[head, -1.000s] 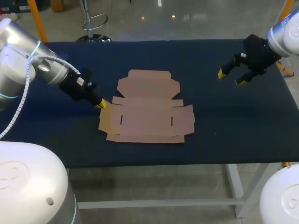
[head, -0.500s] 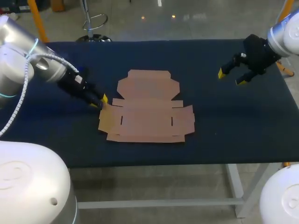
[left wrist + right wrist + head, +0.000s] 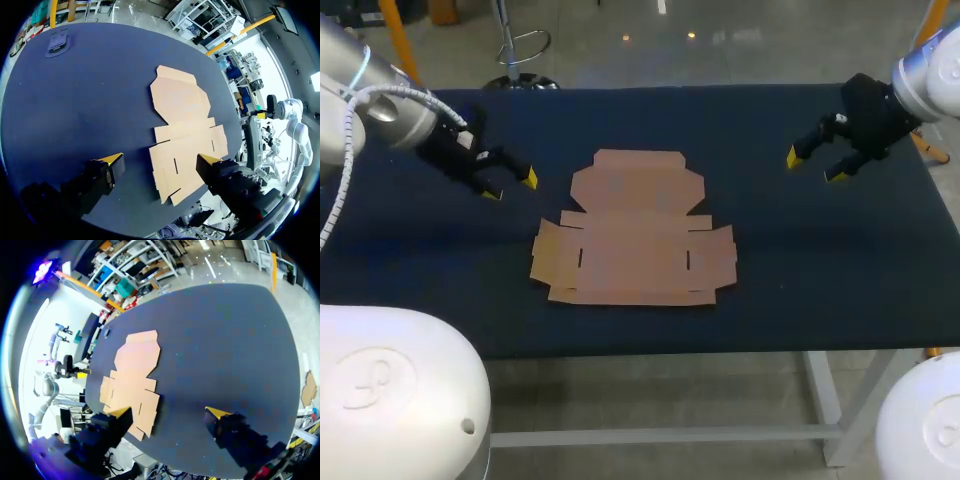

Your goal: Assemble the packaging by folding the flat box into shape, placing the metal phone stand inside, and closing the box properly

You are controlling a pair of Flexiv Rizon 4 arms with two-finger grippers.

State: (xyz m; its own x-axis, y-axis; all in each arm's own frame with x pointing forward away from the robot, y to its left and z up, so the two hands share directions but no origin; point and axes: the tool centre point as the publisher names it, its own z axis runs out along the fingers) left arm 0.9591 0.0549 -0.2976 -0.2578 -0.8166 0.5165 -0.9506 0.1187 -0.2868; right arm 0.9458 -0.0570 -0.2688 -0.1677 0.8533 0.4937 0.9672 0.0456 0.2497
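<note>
Box (image 3: 635, 240) lies flat mid-table, unmoved, while left gripper (image 3: 510, 186), fingers spread and empty, has backed off its left flap; right gripper (image 3: 814, 167) likewise spread, well apart; folding not begun.

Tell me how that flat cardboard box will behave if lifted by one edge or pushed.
The flat cardboard box looks thin and lies fully flat, so it is probably light and would likely slide across the dark table when pushed. Its visible creases and slotted flaps suggest it would bend at the folds rather than lift as one stiff sheet.
</note>
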